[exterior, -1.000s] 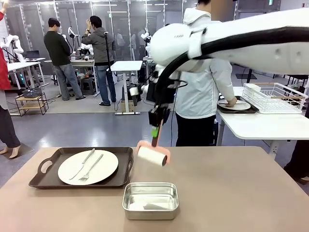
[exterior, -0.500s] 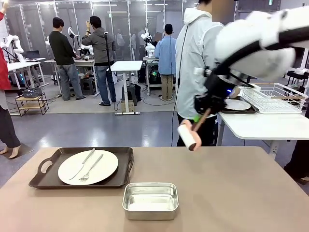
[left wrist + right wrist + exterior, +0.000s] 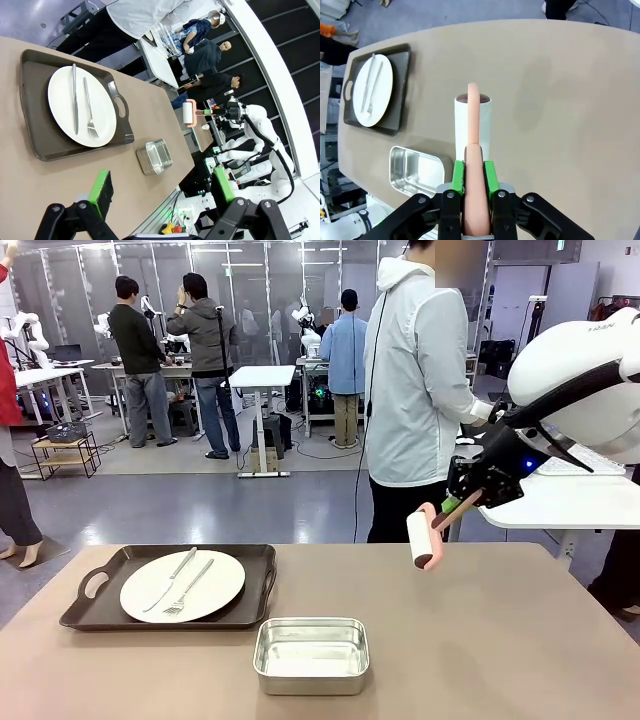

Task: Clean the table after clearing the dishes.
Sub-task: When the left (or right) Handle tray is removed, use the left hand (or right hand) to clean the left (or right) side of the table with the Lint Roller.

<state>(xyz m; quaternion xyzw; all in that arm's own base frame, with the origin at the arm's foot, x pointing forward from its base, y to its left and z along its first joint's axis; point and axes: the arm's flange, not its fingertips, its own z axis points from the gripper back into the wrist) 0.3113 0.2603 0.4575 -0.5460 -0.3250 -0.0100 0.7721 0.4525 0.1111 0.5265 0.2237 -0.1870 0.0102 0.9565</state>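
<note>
Steel pan (image 3: 311, 680) sat at the middle of the table's (image 3: 480, 640) near edge. My left gripper (image 3: 162, 187) hung wide open, empty. Toward the left edge, a white plate (image 3: 222, 585) with knife (image 3: 172, 577) and fork (image 3: 190, 585) lay on a dark tray (image 3: 150, 624). My right gripper (image 3: 474, 176) clamped a pink-handled lint roller (image 3: 421, 538) in the air near the far edge, before a person (image 3: 415, 390) in white.

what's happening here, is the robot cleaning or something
The right tool is shut on the pink handle of a lint roller, lifted above the far side of the table. The left tool hangs open and empty. One plate with knife and fork sits on a dark tray at the left, a steel pan beside it. A person stands beyond the table, back turned.
</note>
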